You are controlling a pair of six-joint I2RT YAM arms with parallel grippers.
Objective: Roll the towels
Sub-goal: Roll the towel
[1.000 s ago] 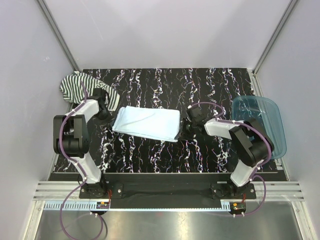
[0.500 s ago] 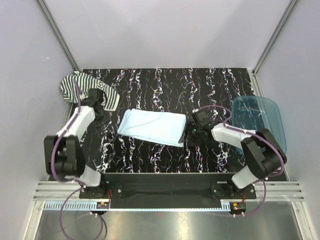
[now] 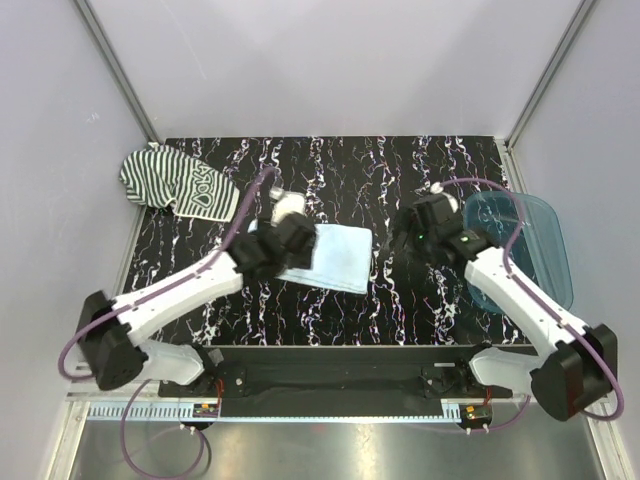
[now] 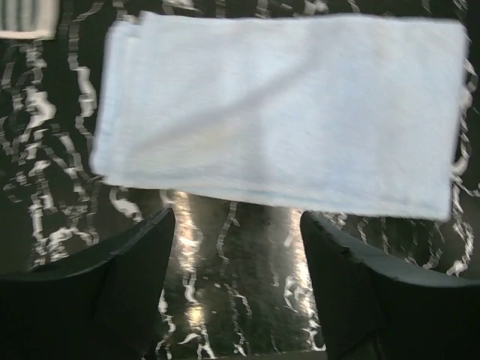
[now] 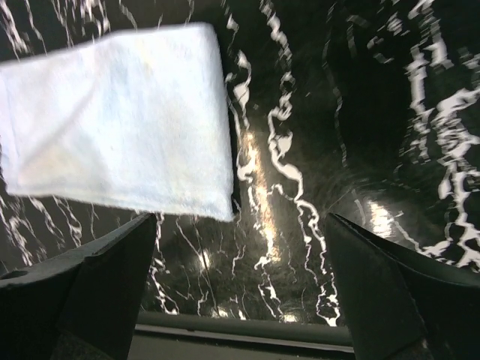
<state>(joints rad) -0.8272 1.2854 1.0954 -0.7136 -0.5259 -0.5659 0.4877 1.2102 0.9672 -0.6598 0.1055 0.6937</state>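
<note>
A pale blue towel (image 3: 340, 257) lies folded flat in the middle of the black marbled table. It fills the upper part of the left wrist view as the pale blue towel (image 4: 277, 112). My left gripper (image 3: 284, 245) hovers over its left part, open, and the left gripper (image 4: 236, 255) has only table between its fingers. The striped towel (image 3: 170, 180) lies crumpled at the back left, and a corner of this striped towel (image 4: 26, 19) shows. My right gripper (image 3: 424, 226) hangs right of the blue towel (image 5: 112, 120). The right gripper (image 5: 240, 262) is open and empty.
A translucent blue plastic tray (image 3: 535, 250) sits at the table's right edge, just beyond my right arm. White walls with metal rails enclose the table on three sides. The table's front lip (image 5: 247, 330) runs below the right fingers.
Both grippers have opened and come away from the ends of the blue towel. The left arm swung right over the towel. The right gripper rose and moved back towards the tray.
</note>
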